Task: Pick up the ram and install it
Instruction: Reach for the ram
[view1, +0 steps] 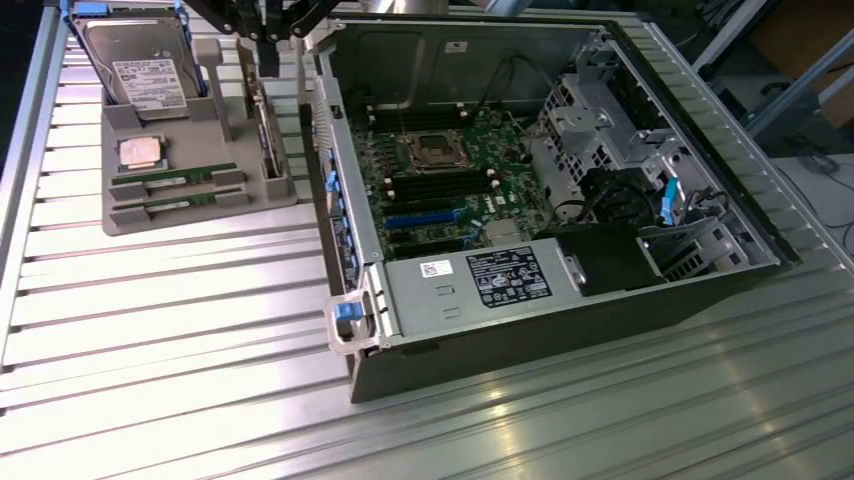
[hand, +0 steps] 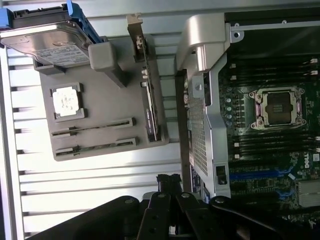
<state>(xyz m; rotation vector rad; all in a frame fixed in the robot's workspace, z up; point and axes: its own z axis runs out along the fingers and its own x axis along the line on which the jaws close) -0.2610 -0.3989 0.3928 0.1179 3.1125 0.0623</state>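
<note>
Two thin green ram sticks (view1: 175, 180) (view1: 182, 203) lie side by side in slots of a grey holder tray (view1: 127, 222). In the wrist view the same ram sticks (hand: 93, 127) (hand: 96, 147) rest in the tray (hand: 107, 107), near its edge. My gripper (view1: 268, 55) hangs above the tray's far corner, beside the open computer case (view1: 534, 330). Its black fingers (hand: 169, 180) are pressed together with nothing between them. It is well apart from the ram. The motherboard (view1: 447, 190) shows dark memory slots (hand: 270, 146) beside the CPU socket (hand: 278, 107).
On the tray also stand a hard drive (view1: 147, 70), a square silver CPU (view1: 142, 152) and an upright expansion card (view1: 271, 130). The case's metal wall (view1: 320, 170) rises between tray and motherboard. A ribbed aluminium table (view1: 160, 320) lies all around.
</note>
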